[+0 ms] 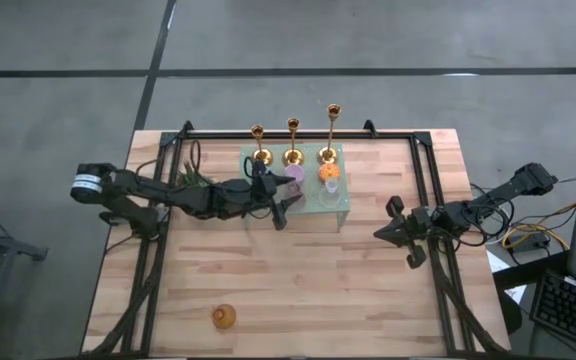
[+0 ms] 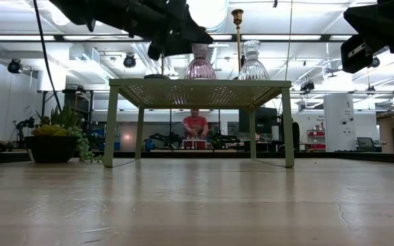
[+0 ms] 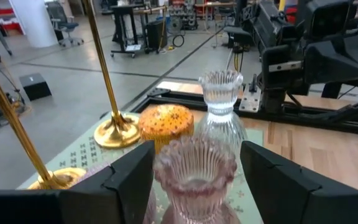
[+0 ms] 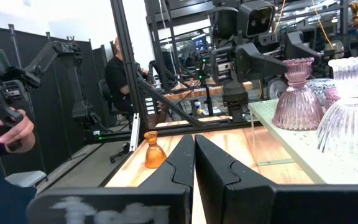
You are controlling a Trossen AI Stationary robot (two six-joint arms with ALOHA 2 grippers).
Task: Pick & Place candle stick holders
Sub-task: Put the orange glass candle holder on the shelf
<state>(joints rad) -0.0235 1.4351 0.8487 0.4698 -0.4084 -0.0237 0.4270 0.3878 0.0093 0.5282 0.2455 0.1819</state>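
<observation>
The left gripper [image 3: 196, 180] stands with its dark fingers spread either side of the ribbed pink glass holder [image 3: 194, 171] on the pale green perforated stand [image 1: 336, 200], beside shiny gold candlesticks [image 1: 293, 143], while the right gripper [image 4: 194, 163] waits pinched closed.

high: overhead | low: tabletop-level | wrists: close | shared: pink holder [image 3: 194, 168]
</observation>
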